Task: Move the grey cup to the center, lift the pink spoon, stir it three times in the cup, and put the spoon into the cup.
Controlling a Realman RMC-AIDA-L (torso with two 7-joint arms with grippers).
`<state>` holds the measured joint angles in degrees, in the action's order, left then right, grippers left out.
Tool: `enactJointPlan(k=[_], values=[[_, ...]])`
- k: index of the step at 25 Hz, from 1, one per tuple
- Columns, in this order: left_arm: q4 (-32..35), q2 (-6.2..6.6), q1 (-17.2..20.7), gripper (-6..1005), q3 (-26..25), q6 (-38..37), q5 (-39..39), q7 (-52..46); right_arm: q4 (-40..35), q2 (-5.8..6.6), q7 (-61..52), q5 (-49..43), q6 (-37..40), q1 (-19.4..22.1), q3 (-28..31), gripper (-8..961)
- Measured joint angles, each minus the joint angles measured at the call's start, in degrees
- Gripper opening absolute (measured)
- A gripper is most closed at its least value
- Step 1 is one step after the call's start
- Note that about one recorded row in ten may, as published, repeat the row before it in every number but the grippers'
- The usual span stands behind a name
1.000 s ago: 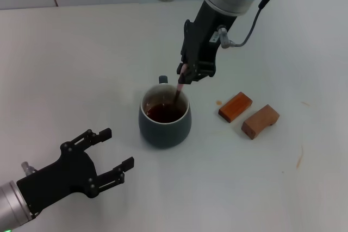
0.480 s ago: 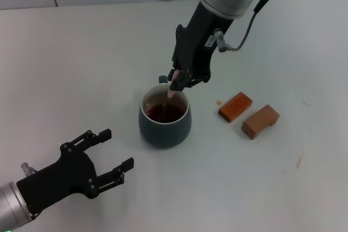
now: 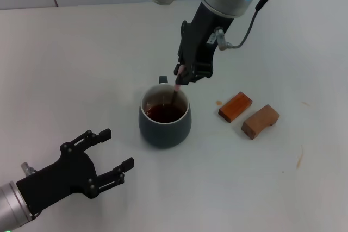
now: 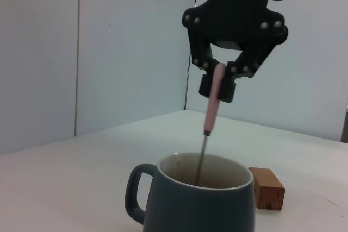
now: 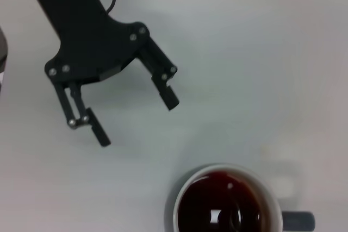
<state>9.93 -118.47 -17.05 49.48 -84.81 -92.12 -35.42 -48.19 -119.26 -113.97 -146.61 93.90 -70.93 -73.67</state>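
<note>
The grey cup (image 3: 165,117) stands mid-table with dark reddish-brown liquid inside; it also shows in the left wrist view (image 4: 198,200) and the right wrist view (image 5: 225,201). My right gripper (image 3: 185,74) is just above the cup's far rim, shut on the pink spoon (image 3: 177,86). The spoon hangs nearly upright, its metal end down in the cup (image 4: 211,106). My left gripper (image 3: 109,152) is open and empty, resting near the front left, apart from the cup; it also shows in the right wrist view (image 5: 136,119).
Two brown wooden blocks (image 3: 235,106) (image 3: 260,121) lie to the right of the cup, one also in the left wrist view (image 4: 267,188). A small brown stain (image 3: 218,102) marks the white table beside them.
My right gripper swung the spoon left over the cup, then back right. The cup and the left arm have not moved.
</note>
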Motion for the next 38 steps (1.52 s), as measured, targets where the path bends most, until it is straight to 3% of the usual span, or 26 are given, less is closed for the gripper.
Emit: enactJointPlan(k=[8, 16, 38], values=[[-0.1, 0.06, 0.1, 812, 0.0, 0.0, 0.2, 0.0, -1.5, 0.00, 0.9, 1.7, 3.5, 0.3, 0.5, 126], [-0.1, 0.08, 0.1, 812, 0.0, 0.0, 0.3, 0.0, -0.6, -0.01, 1.9, 3.1, -0.1, 1.1, -0.5, 126], [0.3, 0.09, 0.1, 812, 0.0, 0.0, 0.4, 0.0, -0.7, 0.00, 0.5, 3.1, -0.8, 2.9, -1.0, 127]])
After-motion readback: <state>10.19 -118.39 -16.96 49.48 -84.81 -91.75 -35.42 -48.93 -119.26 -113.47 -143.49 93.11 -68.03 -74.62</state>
